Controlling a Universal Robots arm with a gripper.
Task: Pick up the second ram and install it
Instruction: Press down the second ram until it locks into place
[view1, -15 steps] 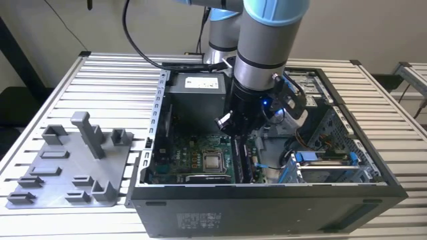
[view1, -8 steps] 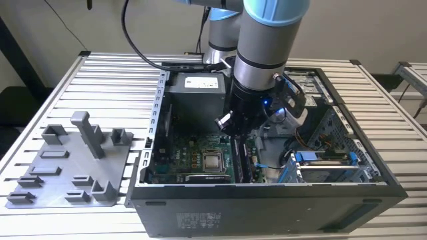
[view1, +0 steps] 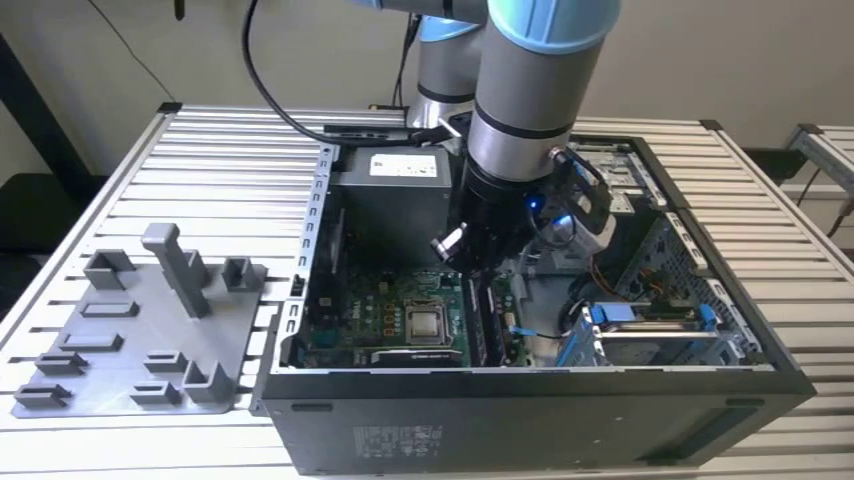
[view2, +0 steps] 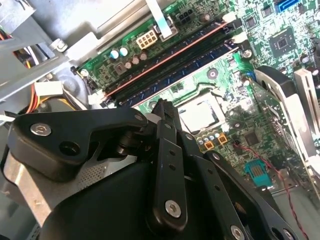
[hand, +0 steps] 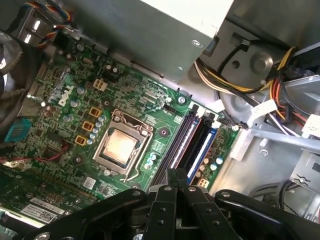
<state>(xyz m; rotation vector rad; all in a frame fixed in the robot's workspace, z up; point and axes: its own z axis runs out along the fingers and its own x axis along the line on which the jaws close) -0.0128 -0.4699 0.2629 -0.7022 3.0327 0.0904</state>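
One gripper (view1: 477, 262) hangs inside the open computer case (view1: 534, 420) on the slatted metal bench (view1: 214, 170), its black jaws pressed together over the green motherboard (hand: 65, 125). The second ram (hand: 182, 142), slim and dark, sits in one of four long slots. One grey plastic holder tray (view1: 134, 350) lies near the bench's edge.

Arm (view1: 534, 90) inside open computer case (view1: 534, 400) (grey tray (view1: 134, 330) beside)
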